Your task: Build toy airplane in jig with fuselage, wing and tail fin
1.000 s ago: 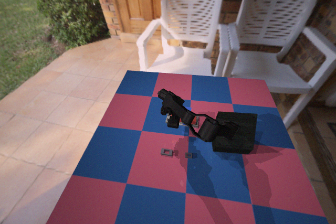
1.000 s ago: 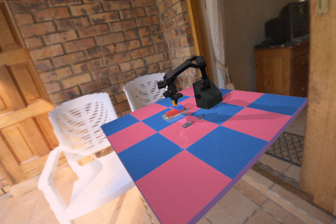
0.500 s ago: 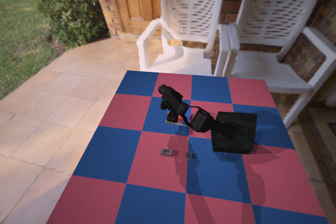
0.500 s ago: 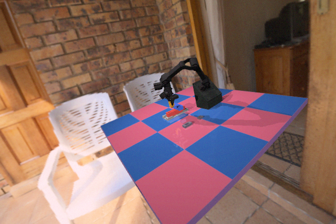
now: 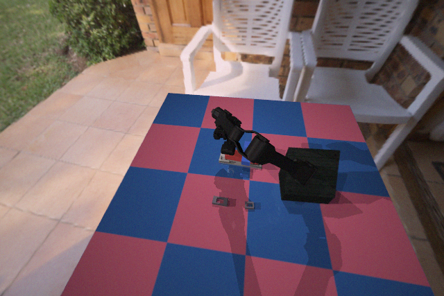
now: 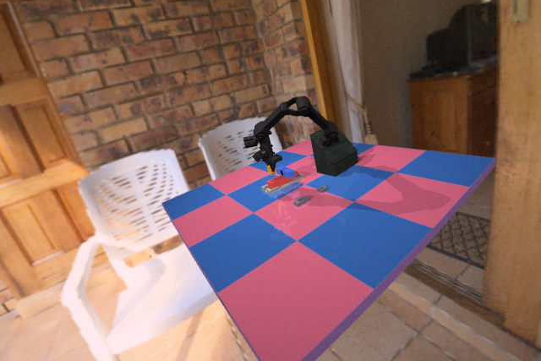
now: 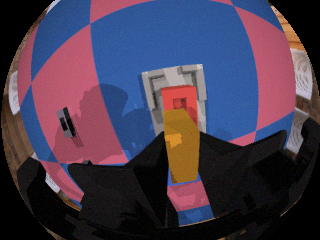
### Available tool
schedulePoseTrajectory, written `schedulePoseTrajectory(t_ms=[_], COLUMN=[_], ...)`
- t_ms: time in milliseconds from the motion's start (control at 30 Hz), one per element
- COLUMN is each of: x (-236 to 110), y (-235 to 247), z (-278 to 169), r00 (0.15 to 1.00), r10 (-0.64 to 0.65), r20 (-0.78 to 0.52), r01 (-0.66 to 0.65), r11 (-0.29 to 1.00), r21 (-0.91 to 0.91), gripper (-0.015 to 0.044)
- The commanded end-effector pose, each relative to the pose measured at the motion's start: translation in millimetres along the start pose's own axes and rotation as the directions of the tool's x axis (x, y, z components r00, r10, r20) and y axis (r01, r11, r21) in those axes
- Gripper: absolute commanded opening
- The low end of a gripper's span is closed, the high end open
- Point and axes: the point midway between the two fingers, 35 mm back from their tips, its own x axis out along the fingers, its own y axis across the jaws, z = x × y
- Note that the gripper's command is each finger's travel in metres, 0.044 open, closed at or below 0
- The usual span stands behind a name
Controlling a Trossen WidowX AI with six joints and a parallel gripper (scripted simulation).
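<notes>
Wrist view shows the claw [image 7: 182, 160] closed on a small orange tail fin [image 7: 182, 147], pinched by its flat sides with the lower edge pointing toward 12 o'clock, straight at the red fuselage [image 7: 179, 102]. That fuselage lies in the grey jig [image 7: 155, 96], and the fin overlaps its near end, so the piece hangs above the tail and is not yet seated as far as I can tell. From the exterior view, the fin [image 6: 271, 169] hangs just over the jig's 9 o'clock end, while the blue wing [image 6: 288, 172] already sits on the fuselage [image 6: 275, 183] toward 3 o'clock.

My judgement: the fin is a thin, rigid, very light block, smooth enough to twist in the grip if nudged sideways. Holding it high on its broad faces leaves the tab free below, which suits a straight push into the socket. Two small grey frames [image 5: 220, 200] lie on the chequered bench [image 5: 200, 264] at 6 o'clock of the jig, well apart from it.
</notes>
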Motion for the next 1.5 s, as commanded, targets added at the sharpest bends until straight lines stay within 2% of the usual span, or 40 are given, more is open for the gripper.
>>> schedulePoseTrajectory(t_ms=[0,67,167,1200,1467], x=[1.5,2.5,2.0,1.7,13.7], y=[-11.2,-13.2,-12.8,-14.5,-14.6], z=[3.1,3.2,3.6,4.2,4.8], r00=[1.000,1.000,1.000,1.000,1.000], r10=[-0.005,-0.005,-0.005,-0.005,-0.005], r20=[0.008,0.008,0.008,0.008,0.008], r01=[0.005,0.005,0.005,0.005,0.005], r11=[1.000,1.000,1.000,1.000,1.000], r21=[-0.006,-0.006,-0.006,-0.006,-0.006], gripper=[0.0000,0.0000,0.0065,0.0065,0.0065])
